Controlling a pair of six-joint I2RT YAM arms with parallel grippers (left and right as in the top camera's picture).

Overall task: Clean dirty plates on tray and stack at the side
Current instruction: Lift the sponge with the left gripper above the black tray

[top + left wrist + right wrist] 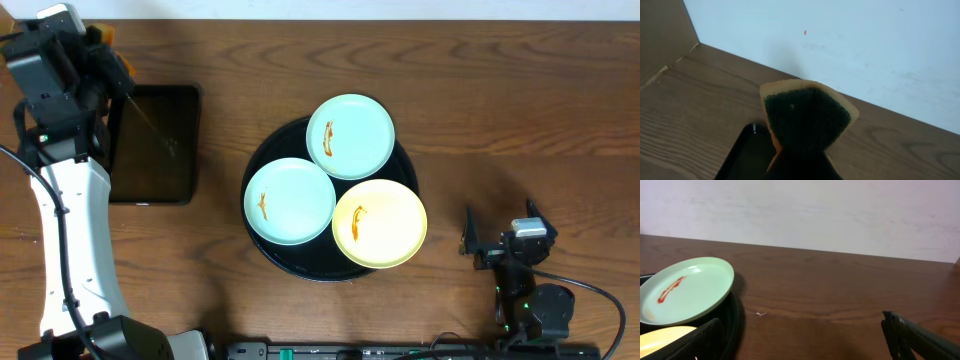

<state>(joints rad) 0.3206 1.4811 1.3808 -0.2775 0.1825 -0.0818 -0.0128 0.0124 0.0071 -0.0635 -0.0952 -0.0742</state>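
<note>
Dark wood table point(520, 110), pale bare wall point(800, 210) behind it. We record no cleaning done yet: all three dirty plates sit on the round tray point(290, 266), each with an orange smear. One mint plate point(350, 135) lies at the tray's far edge, the second mint plate point(290, 200) on its left, and the yellow plate point(380, 222) on its right. We see no stack beside the tray. Well left of the tray, near the rectangular tray point(155, 145), the left gripper point(801, 162) is clenched on a sponge point(807, 115). Right of the tray, the right gripper point(500, 232) stands released, empty.
</note>
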